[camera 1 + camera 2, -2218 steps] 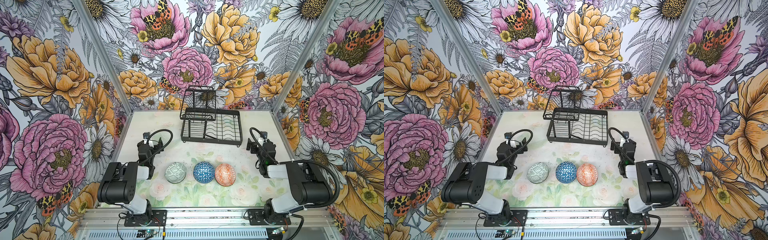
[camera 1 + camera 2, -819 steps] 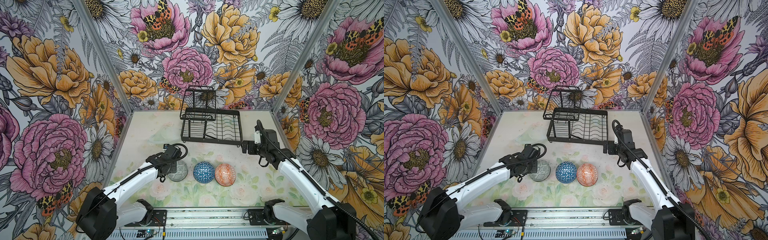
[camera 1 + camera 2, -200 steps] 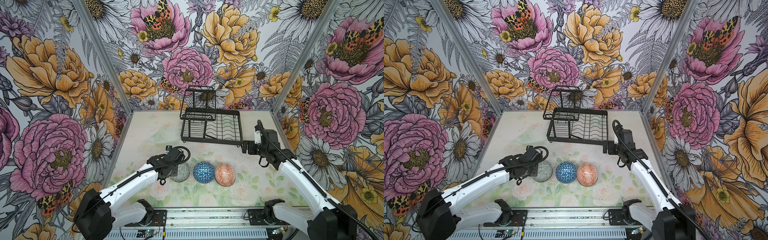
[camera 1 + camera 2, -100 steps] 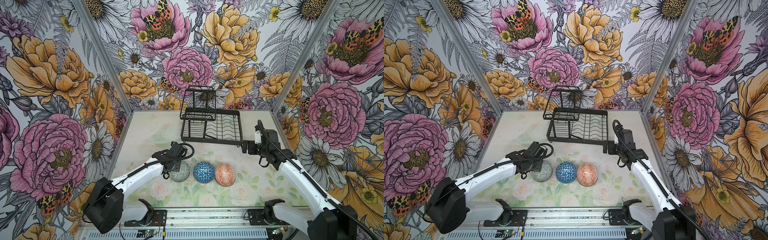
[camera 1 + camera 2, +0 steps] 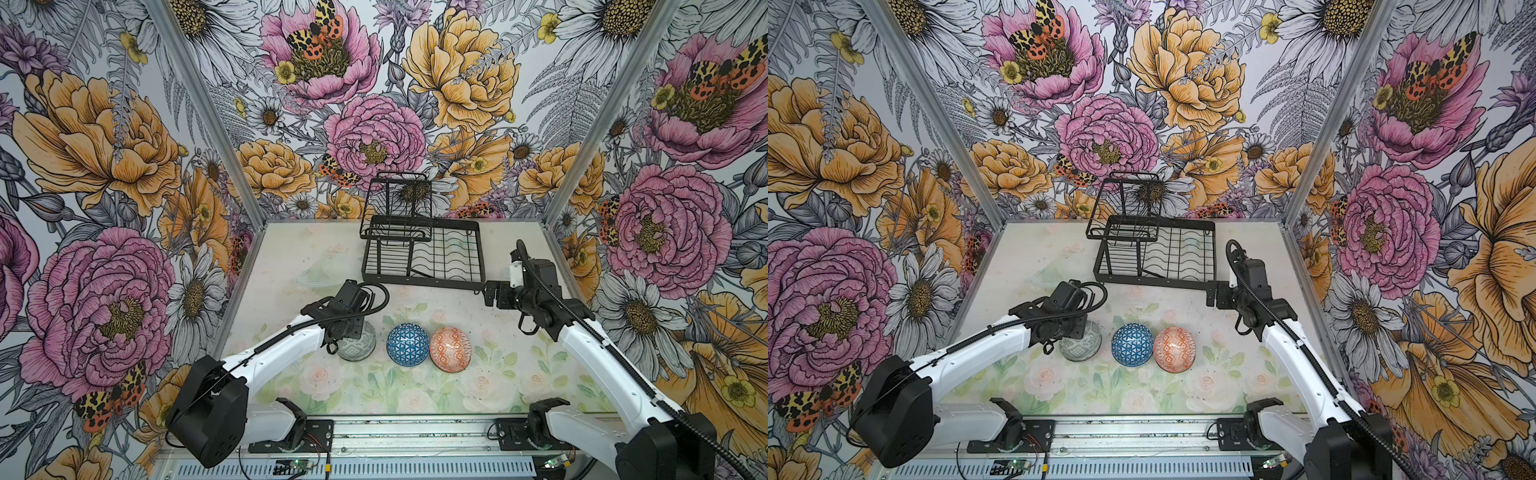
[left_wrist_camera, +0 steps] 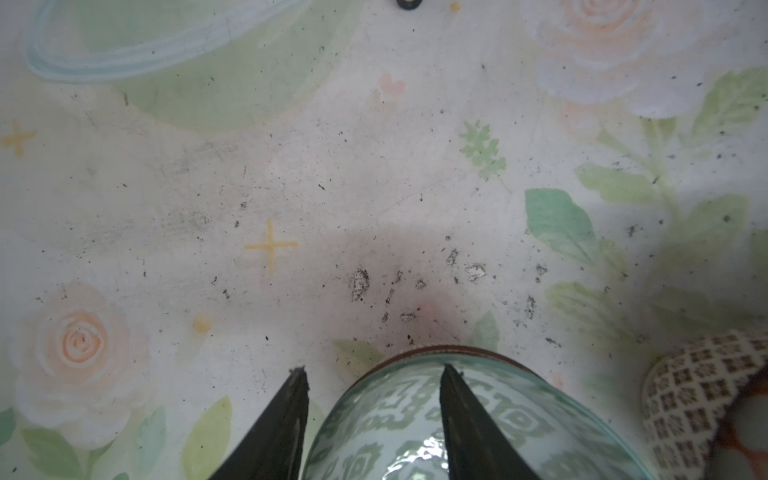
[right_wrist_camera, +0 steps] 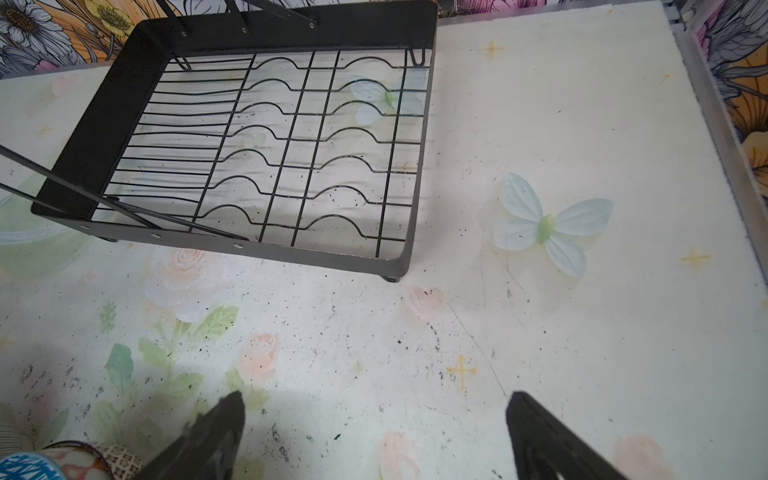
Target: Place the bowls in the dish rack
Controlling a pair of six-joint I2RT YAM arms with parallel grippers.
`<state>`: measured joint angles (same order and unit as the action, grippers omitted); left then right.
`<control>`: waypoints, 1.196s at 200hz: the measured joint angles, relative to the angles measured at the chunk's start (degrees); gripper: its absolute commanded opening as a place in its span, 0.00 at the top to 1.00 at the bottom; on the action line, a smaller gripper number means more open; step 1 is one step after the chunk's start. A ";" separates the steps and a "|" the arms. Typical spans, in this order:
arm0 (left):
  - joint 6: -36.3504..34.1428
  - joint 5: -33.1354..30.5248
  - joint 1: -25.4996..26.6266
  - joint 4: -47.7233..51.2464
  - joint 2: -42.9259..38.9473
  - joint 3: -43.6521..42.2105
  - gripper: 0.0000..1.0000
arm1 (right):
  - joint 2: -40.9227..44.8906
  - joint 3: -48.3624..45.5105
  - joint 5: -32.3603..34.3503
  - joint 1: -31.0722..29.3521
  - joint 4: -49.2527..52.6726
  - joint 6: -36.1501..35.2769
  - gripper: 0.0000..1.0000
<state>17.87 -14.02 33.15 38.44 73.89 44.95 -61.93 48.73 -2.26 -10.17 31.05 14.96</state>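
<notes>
Straddling the grey-green bowl (image 6: pixel 382 419), L gripper (image 6: pixel 372 370) has one finger over its open inside, one beside it; jaws half apart, can't tell if gripping; bowl looks mouth-up, round, no long axis; dish rack (image 5: pixel 424 277) lies beyond, rightward, long side L-R; R gripper (image 7: pixel 376 395) wide, empty, near rack's corner.

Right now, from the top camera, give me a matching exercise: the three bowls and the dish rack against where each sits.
1. grey-green bowl
2. blue lattice bowl
3. orange-white bowl
4. dish rack

A. middle of the row
B. far end of the table
C. right end of the row
D. left end of the row

Pairs: 1-D, 2-A, 3-C, 4-B
</notes>
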 measured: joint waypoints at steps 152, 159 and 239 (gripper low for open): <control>12.31 -1.77 0.39 6.40 -4.63 -4.35 0.68 | 0.85 0.00 0.00 0.00 0.02 0.00 0.01; 12.48 -1.77 0.39 6.38 -4.00 -4.37 0.69 | 0.85 0.00 0.00 0.00 0.02 0.00 0.01; 13.38 -1.46 0.98 7.21 -3.32 -3.13 0.86 | 0.85 -0.02 0.00 0.00 0.02 0.00 0.00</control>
<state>31.24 -15.49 34.13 45.65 70.57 41.82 -61.08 48.71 -2.26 -10.17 31.07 14.96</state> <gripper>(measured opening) 0.182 0.995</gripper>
